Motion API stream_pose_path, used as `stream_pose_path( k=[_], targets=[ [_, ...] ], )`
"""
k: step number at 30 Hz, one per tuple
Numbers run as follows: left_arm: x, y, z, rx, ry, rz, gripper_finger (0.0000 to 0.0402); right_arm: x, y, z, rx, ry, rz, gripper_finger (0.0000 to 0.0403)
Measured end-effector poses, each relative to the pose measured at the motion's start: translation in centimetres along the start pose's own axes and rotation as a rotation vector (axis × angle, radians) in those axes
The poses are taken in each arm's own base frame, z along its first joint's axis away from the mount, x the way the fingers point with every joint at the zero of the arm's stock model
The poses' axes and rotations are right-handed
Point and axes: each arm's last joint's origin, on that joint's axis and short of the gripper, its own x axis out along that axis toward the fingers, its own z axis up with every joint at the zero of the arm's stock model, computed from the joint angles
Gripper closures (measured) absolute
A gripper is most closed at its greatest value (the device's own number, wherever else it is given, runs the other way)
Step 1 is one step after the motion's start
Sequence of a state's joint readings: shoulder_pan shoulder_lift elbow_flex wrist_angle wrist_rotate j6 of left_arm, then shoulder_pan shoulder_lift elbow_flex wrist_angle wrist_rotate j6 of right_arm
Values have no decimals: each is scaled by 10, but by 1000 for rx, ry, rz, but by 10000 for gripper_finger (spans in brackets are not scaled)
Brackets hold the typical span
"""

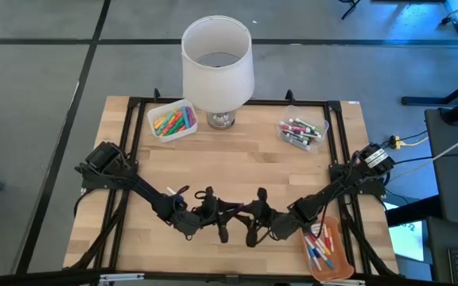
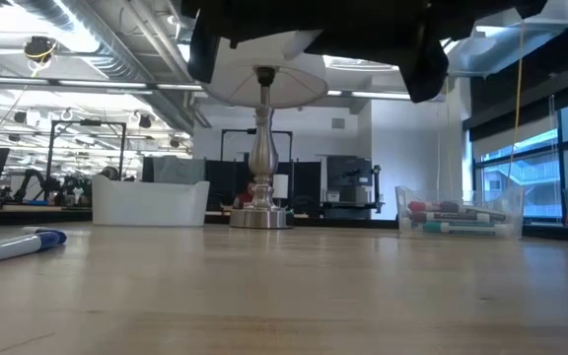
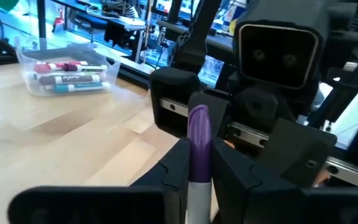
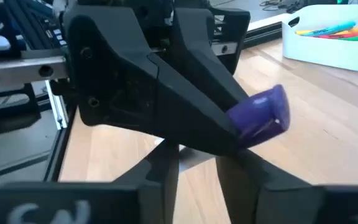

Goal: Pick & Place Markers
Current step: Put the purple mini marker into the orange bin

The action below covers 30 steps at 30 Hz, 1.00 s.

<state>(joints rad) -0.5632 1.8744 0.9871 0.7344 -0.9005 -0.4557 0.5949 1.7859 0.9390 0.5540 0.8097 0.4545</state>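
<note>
I hold one marker, purple-capped with a white barrel, in my shut left gripper over the table's near middle. My right gripper faces it from the right and is closing. The purple cap sticks out just ahead of its fingers; whether they touch, I cannot tell. A blue-capped marker lies flat on the table. More markers fill a white bin, a clear bin and an orange tray. My left gripper pinches the marker between its two fingers on the purple cap. The fingers lie along the marker, roughly level, coming from the table's left. The marker is lifted clear, and its cap end points toward my right gripper.
A lamp with a white shade stands at the far middle between the white bin and the clear bin. A black frame runs around the table. Bare wood lies between the grippers and the bins. The orange tray sits at the near right corner.
</note>
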Motion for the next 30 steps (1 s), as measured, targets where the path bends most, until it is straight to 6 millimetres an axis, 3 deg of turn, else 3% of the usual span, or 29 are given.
stream_pose_path(
  k=[4, 11, 17, 23, 26, 30],
  targets=[
    [-1, -1, 0, 9, 3, -9, 344, 0, -1, -1, -32, 8, -3, 358],
    [-1, 0, -3, 32, 17, -6, 316, -1, -5, -8, -189, 76, -32, 359],
    [-2, 2, -6, 76, 29, 41, 288, -9, -3, -11, -293, 274, -39, 359],
    [-5, 1, -13, 127, 104, -24, 265, -35, 10, 9, -372, 555, -76, 359],
    [-11, -1, -21, 183, 181, -75, 258, -58, 24, 25, -344, 748, -41, 359],
    [-20, -1, -31, 255, 243, -62, 254, -95, 38, 33, -304, 973, -30, 359]
  ],
)
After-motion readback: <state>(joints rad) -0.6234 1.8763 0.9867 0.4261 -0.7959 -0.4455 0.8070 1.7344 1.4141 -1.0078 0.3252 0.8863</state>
